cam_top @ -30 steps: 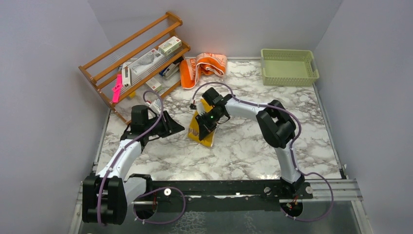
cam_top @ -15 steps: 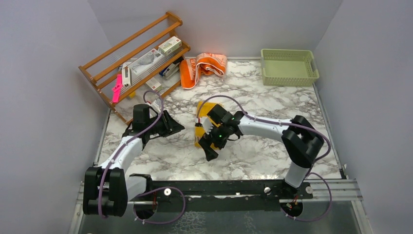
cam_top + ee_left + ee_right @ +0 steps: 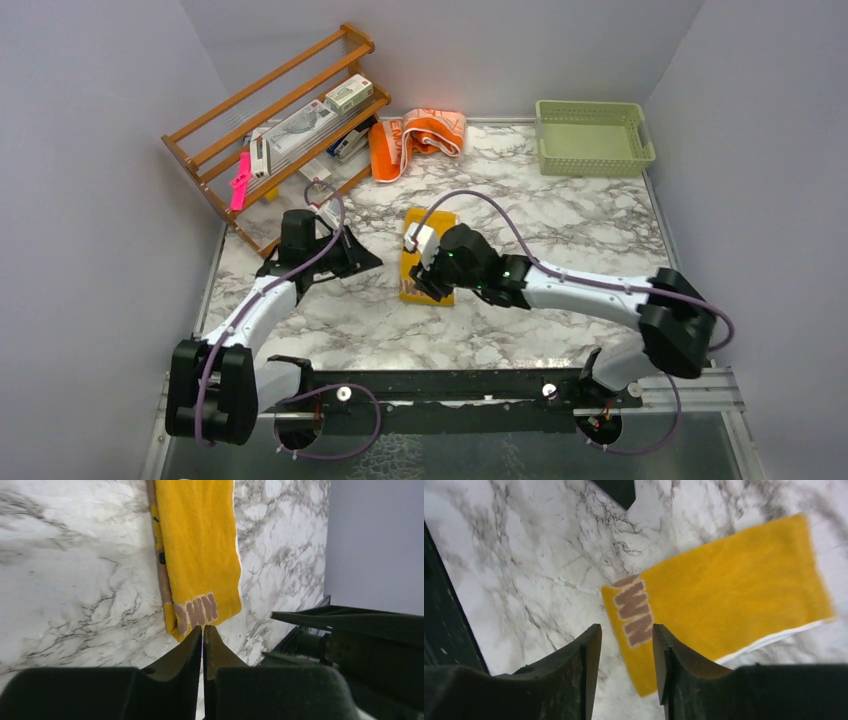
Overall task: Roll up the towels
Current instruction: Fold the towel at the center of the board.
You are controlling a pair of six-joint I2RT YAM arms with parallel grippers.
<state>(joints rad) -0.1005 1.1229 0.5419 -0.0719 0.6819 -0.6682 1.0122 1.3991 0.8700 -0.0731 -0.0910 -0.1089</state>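
- Towels: I see two on the tabletop (image 3: 560,220), neither of them rolled.
- The yellow towel (image 3: 437,222) lies flat near the middle of the tabletop, folded into a long strip that runs from far to near.
- A brown striped patch (image 3: 634,612) marks the near end of that strip.
- The orange towel (image 3: 420,135) sits bunched in a loose heap at the far edge, just right of the wooden rack (image 3: 280,110) and well apart from the green basket (image 3: 592,140) in the far right corner.
- The right fingers (image 3: 579,665) are spread, with nothing between them. They are poised over the patch end of the yellow towel. They do not touch the cloth.
- The left fingers (image 3: 185,655) are pressed together and hold nothing. Their tips point at the near corner of the yellow towel from its left side, close to it but apart in the overhead view.
- The rack carries several boxes, and a pink item (image 3: 240,182) sits at its left end.
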